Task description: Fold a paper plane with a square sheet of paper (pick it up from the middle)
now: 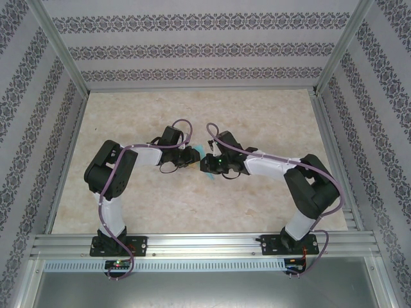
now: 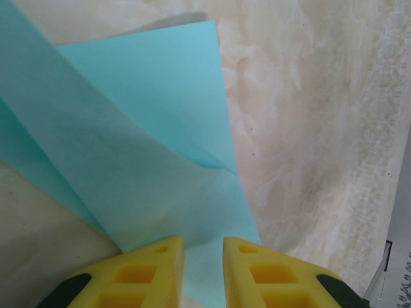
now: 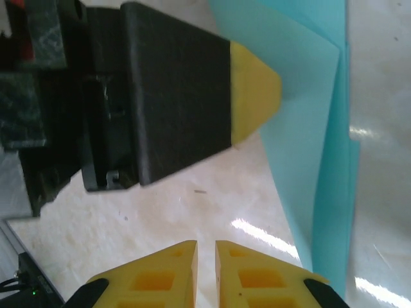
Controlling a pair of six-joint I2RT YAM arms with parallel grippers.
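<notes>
The square sheet of paper point(image 1: 200, 151) is turquoise and partly folded, and it sits at mid-table between my two grippers. In the left wrist view the paper point(image 2: 160, 128) has one part lying flat, while a creased flap rises towards the camera and runs down between the yellow fingertips. My left gripper point(image 2: 203, 247) point(image 1: 191, 156) is down on that flap, its jaws a little apart. Its black, yellow-tipped fingers point(image 3: 253, 90) overlap the paper point(image 3: 308, 128). My right gripper point(image 3: 205, 250) point(image 1: 207, 163) hovers just left of the paper, with a narrow slit and bare table between its jaws.
The marble-patterned table point(image 1: 192, 115) is walled by patterned panels at the back and on both sides. An aluminium rail point(image 1: 205, 244) carrying the arm bases runs along the near edge. The two grippers are almost touching at the centre.
</notes>
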